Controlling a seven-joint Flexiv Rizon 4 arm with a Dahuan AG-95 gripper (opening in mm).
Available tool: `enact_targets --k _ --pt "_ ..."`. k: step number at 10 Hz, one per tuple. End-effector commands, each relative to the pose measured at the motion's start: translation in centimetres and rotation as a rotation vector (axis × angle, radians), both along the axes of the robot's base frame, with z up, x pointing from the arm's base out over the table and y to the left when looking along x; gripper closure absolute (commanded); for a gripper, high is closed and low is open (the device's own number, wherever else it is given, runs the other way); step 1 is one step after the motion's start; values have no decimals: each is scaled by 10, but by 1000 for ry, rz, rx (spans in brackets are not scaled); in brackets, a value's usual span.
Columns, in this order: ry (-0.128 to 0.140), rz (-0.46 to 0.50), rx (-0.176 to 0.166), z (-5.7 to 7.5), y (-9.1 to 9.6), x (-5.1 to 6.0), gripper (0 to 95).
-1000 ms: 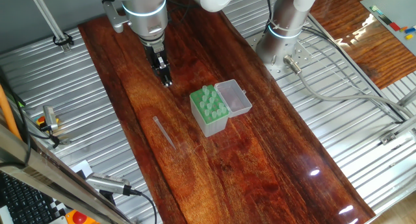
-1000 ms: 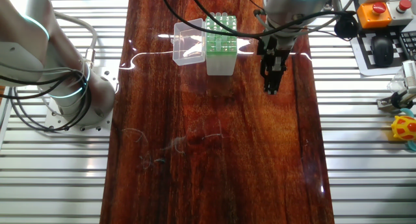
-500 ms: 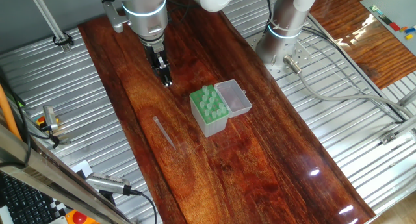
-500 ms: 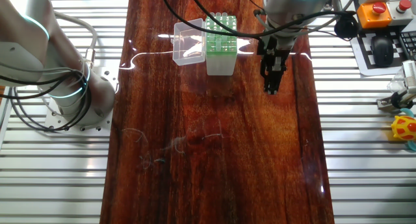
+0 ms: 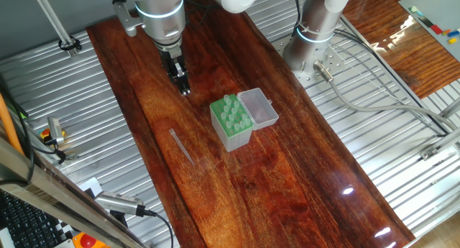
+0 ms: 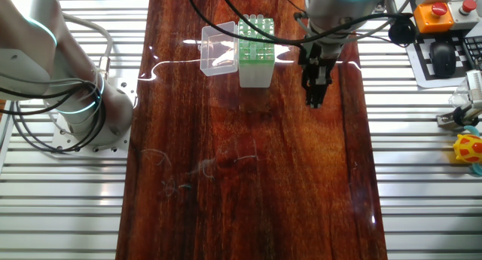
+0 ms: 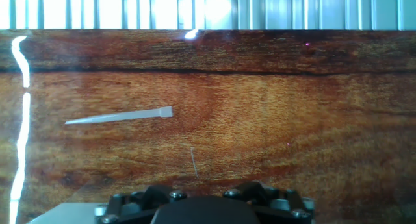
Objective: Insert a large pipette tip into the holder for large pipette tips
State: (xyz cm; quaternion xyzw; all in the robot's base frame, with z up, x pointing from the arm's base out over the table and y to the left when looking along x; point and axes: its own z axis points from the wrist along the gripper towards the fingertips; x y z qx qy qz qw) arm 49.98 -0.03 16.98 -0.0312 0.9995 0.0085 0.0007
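The large pipette tip point(image 5: 181, 145) is a thin clear tapered tube lying flat on the wood table, left of the holder. In the hand view it point(image 7: 120, 115) lies up and to the left, point toward the left. The holder for large pipette tips point(image 5: 231, 121) is a green box with clear pipette tips standing in its top and its clear lid point(image 5: 258, 108) open beside it. It also shows in the other fixed view point(image 6: 256, 45). My gripper point(image 5: 185, 90) hangs above the table behind the tip and the holder, fingers together and empty. It also shows in the other fixed view point(image 6: 312, 103).
A second robot's base point(image 5: 314, 43) stands on the ribbed metal surface at the far right. Cables point(image 5: 374, 104) run beside the table. A control box with a red button point(image 6: 434, 15) and a keyboard sit past one table edge.
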Motion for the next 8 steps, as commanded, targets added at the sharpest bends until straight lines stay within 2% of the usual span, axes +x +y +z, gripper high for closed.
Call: enact_targets --k 1,8 --pt "2 17 4 0 0 0 950" --pt "2 35 3 0 0 0 950"
